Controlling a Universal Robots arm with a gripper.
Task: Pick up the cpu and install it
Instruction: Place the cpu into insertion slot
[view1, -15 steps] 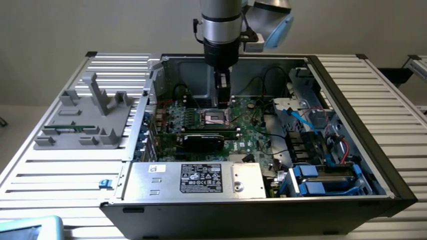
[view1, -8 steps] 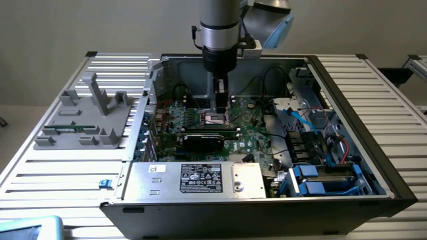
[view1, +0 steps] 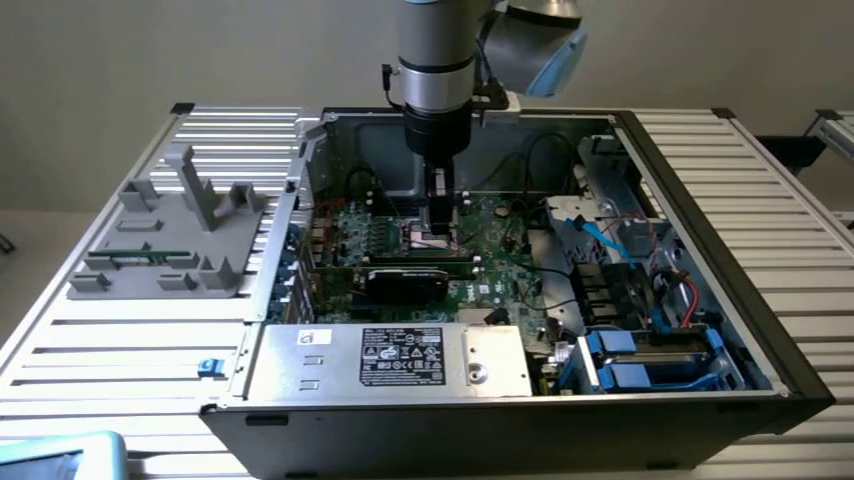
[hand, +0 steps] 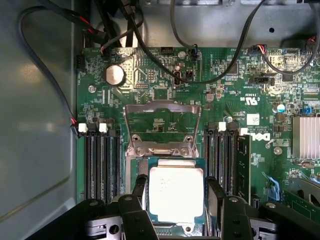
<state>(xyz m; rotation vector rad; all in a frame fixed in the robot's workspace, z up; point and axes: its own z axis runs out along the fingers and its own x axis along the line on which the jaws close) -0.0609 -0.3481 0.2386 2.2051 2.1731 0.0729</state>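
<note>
1. Where the arm (view1: 434, 60) reaches straight down into the open computer case (view1: 694, 200), the gripper (view1: 437, 232) sits low over the green motherboard (view1: 501, 265), just behind a black expansion card (view1: 407, 280).
2. The case lies on its side on a slatted metal table (view1: 134, 350). A grey fixture (view1: 174, 230) stands on the table at the exterior view's left.
3. In the wrist view the cpu (hand: 176, 194) shows its pale metal top and thin green edge. It lies between the two black fingers (hand: 140, 192) of the gripper (hand: 176, 200).
4. The fingers meet opposite edges of the chip, so the jaws appear closed on it.
5. The cpu is square over the socket (hand: 131, 172), between the two banks of memory slots (hand: 100, 160). Whether it rests in the socket or hangs just above cannot be told.
6. The socket's metal load plate (hand: 162, 127) is swung open, just beyond the chip.
7. A memory stick (hand: 243, 165) stands in a slot beside the socket.
</note>
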